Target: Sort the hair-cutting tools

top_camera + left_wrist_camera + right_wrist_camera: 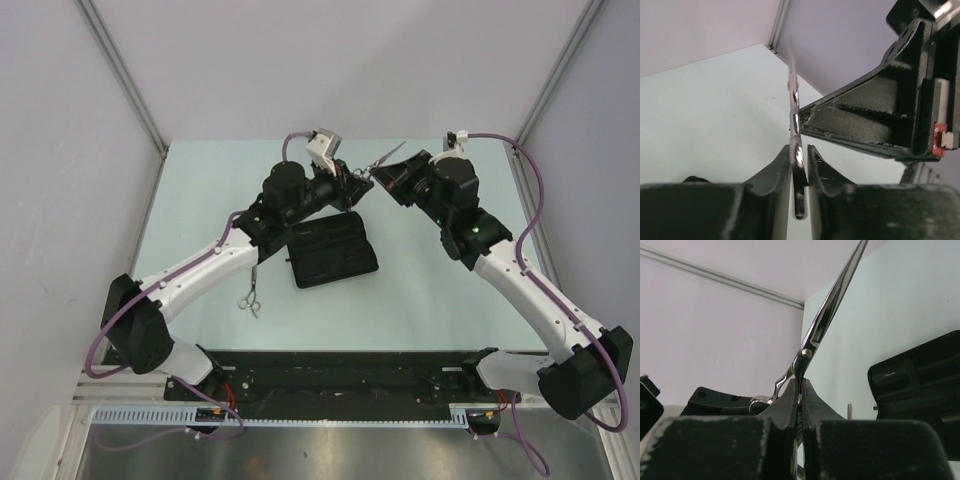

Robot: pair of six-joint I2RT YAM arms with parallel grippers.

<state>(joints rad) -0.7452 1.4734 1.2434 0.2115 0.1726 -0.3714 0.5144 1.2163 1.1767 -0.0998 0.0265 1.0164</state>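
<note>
raised scissors above the tabletop at 12 o'clock: right end effector clamped tight on them, left end effector narrowed onto their handle end. second scissors lie flat at 8 o'clock of the case.

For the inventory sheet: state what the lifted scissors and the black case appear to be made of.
The lifted scissors: polished metal, likely steel; mirror-like silver blade with bright reflections. The case: black fabric, probably; matte, with sewn-looking pockets.
</note>
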